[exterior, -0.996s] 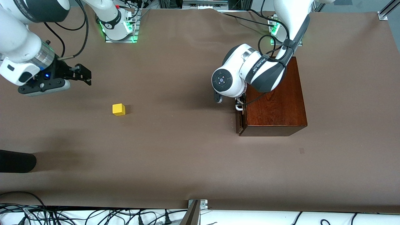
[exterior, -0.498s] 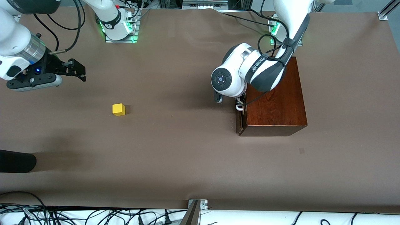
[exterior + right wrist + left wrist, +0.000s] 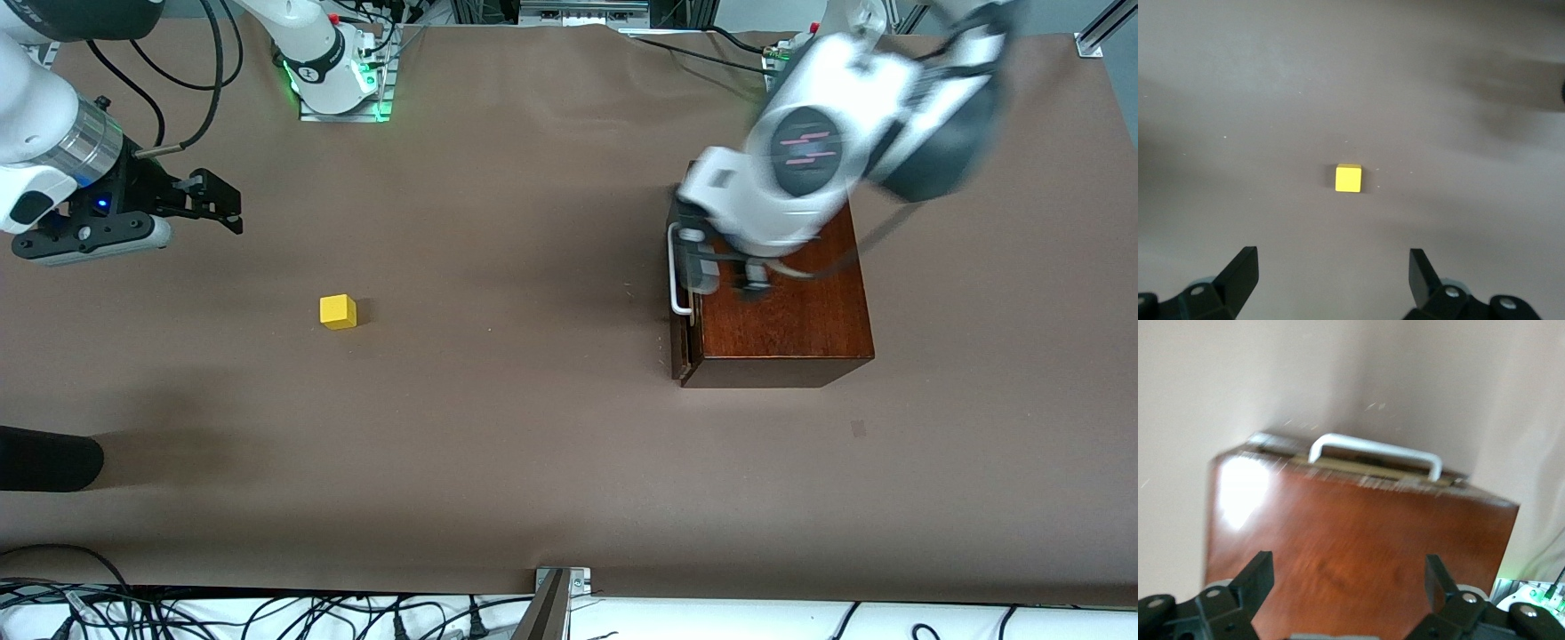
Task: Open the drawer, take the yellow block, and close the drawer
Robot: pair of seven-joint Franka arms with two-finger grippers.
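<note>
Lying apart from right end effector [image 3: 1331, 277]: yellow block [image 3: 1348, 178]

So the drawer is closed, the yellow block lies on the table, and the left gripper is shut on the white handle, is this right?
Not quite. The left gripper is open over the wooden box, clear of the white handle, as the left wrist view shows. The drawer is closed and the yellow block lies on the table.

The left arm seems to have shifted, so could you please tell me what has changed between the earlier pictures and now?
The left hand moved away from the white handle and swung up over the wooden box, open and empty. The right hand rose slightly, open. The drawer stays almost shut, and the yellow block has not moved on the table.
</note>
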